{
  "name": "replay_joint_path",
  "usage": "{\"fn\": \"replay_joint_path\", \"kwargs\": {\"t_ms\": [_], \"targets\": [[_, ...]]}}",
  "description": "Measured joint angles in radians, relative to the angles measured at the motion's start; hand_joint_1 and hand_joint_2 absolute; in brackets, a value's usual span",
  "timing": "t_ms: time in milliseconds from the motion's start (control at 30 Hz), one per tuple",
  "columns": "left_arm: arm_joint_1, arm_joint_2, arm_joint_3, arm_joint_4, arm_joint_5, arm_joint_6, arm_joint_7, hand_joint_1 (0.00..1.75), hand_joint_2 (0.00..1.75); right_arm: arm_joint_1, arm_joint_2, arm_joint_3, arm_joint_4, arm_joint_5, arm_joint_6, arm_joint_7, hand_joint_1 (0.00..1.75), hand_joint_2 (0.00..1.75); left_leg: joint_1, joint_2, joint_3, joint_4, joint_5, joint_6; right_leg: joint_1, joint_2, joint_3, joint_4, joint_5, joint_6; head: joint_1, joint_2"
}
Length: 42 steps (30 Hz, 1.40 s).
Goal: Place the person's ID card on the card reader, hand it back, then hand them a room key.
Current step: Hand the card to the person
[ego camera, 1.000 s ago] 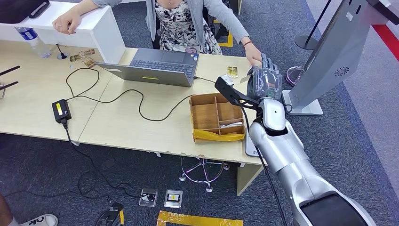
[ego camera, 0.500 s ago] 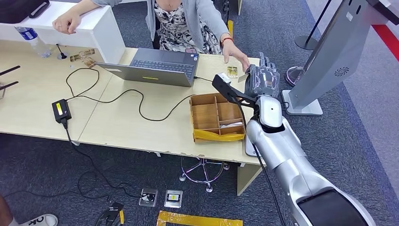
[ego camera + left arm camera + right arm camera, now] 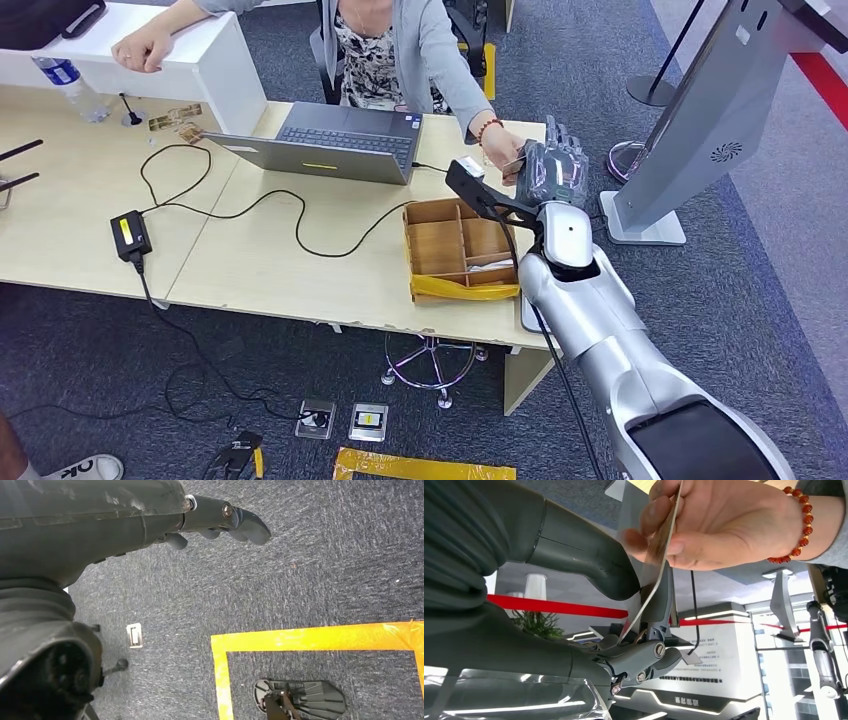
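The right hand (image 3: 589, 575) pinches a thin card (image 3: 655, 565) between its thick grey thumb (image 3: 589, 565) and a dark finger (image 3: 659, 605), and the person's hand (image 3: 719, 522), a red bead bracelet (image 3: 796, 530) at its wrist, grips the same card at the other end; nothing printed on the card can be read. In the head view this right hand (image 3: 553, 172) is raised over the tabletop (image 3: 270, 270) near its far right corner, meeting the person's hand (image 3: 497, 155) just beyond a wooden compartment tray (image 3: 460, 250) that sits by the right edge. A grey laptop (image 3: 335, 142) lies open at the far edge. The left hand (image 3: 150, 510) hangs over dark carpet (image 3: 310, 570) marked with yellow tape (image 3: 320, 637), its fingers (image 3: 240, 522) loosely curled around nothing.
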Motion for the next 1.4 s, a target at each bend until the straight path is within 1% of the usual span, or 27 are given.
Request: {"fn": "replay_joint_path", "kwargs": {"t_ms": [167,200,233,300,333,367,700,833,933,1033,1167,1267,1400], "targets": [[0.004,0.0,0.0,0.0,-0.002,-0.001,-0.003,0.0,0.0,0.0,0.005,0.0,-0.016,0.006,0.029,0.017,1.75,1.75,0.0,0.0,0.0,0.0,0.0,0.0,0.0,0.0,0.0,0.0,0.0,0.0,0.0,0.0],[0.004,0.0,0.0,0.0,-0.003,-0.002,-0.004,0.0,0.0,0.0,0.005,0.0,-0.021,0.009,0.035,0.02,1.44,1.75,0.0,0.0,0.0,0.0,0.0,0.0,0.0,0.0,0.0,0.0,0.0,0.0,0.0,0.0],[0.004,0.0,0.0,0.0,-0.005,-0.002,-0.005,0.0,0.0,0.0,0.005,0.0,-0.027,0.012,0.041,0.024,1.0,1.75,0.0,0.0,0.0,0.0,0.0,0.0,0.0,0.0,0.0,0.0,0.0,0.0,0.0,0.0],[0.004,0.0,0.0,0.0,-0.009,-0.003,-0.007,0.0,0.0,0.001,0.005,-0.002,-0.041,0.019,0.049,0.032,0.13,0.87,0.0,0.0,0.0,0.0,0.0,0.0,0.0,0.0,0.0,0.0,0.0,0.0,0.0,0.0],[0.004,0.0,0.0,0.0,-0.011,-0.003,-0.008,0.0,0.0,0.002,0.005,-0.004,-0.047,0.022,0.051,0.035,0.0,0.44,0.0,0.0,0.0,0.0,0.0,0.0,0.0,0.0,0.0,0.0,0.0,0.0,0.0,0.0],[0.004,0.0,0.0,0.0,-0.012,-0.004,-0.008,0.0,0.0,0.003,0.004,-0.006,-0.054,0.024,0.053,0.037,0.0,0.0,0.0,0.0,0.0,0.0,0.0,0.0,0.0,0.0,0.0,0.0,0.0,0.0,0.0,0.0],[0.004,0.0,0.0,0.0,-0.023,-0.011,-0.011,0.0,0.0,0.016,-0.011,-0.026,-0.129,0.039,0.092,0.053,0.0,0.0,0.0,0.0,0.0,0.0,0.0,0.0,0.0,0.0,0.0,0.0,0.0,0.0,0.0,0.0],[0.005,0.0,0.0,0.0,-0.025,-0.013,-0.011,0.0,0.0,0.019,-0.037,-0.052,-0.163,0.007,0.113,0.045,0.0,0.0,0.0,0.0,0.001,0.0,0.0,0.0,0.0,0.0,-0.001,0.0,0.0,0.0,0.0,0.0],[0.011,0.0,0.0,0.0,-0.021,-0.015,-0.014,0.0,0.0,0.024,-0.077,-0.089,-0.179,-0.068,0.112,0.015,0.0,0.0,0.0,0.0,0.001,0.001,0.0,0.0,0.0,0.0,-0.001,-0.001,0.0,0.0,0.0,0.0],[0.023,0.0,0.001,0.0,-0.011,-0.017,-0.022,0.0,0.0,0.039,-0.146,-0.148,-0.181,-0.169,0.108,-0.014,0.0,0.0,0.0,-0.001,0.001,0.001,0.0,0.0,0.0,-0.001,0.0,-0.002,0.0,0.0,0.0,0.0],[0.059,0.004,0.01,0.0,0.029,-0.013,-0.038,0.0,0.0,0.088,-0.294,-0.266,-0.154,-0.34,0.106,-0.061,0.0,0.0,-0.001,-0.004,0.001,0.001,-0.001,0.002,0.0,-0.005,0.002,-0.005,0.0,0.0,0.0,0.0],[0.09,0.01,0.026,0.001,0.07,-0.006,-0.048,0.0,0.0,0.144,-0.41,-0.359,-0.111,-0.432,0.106,-0.104,0.0,0.0,-0.001,-0.003,0.0,0.001,-0.004,0.004,-0.001,-0.005,0.002,-0.006,0.0,0.001,0.0,0.0],[0.106,0.014,0.051,0.002,0.11,0.018,-0.049,0.0,0.0,0.238,-0.527,-0.461,-0.044,-0.516,0.094,-0.141,0.0,0.0,-0.001,-0.003,0.0,0.001,-0.005,0.005,-0.001,-0.005,0.002,-0.007,-0.001,0.001,0.0,0.0]]}}
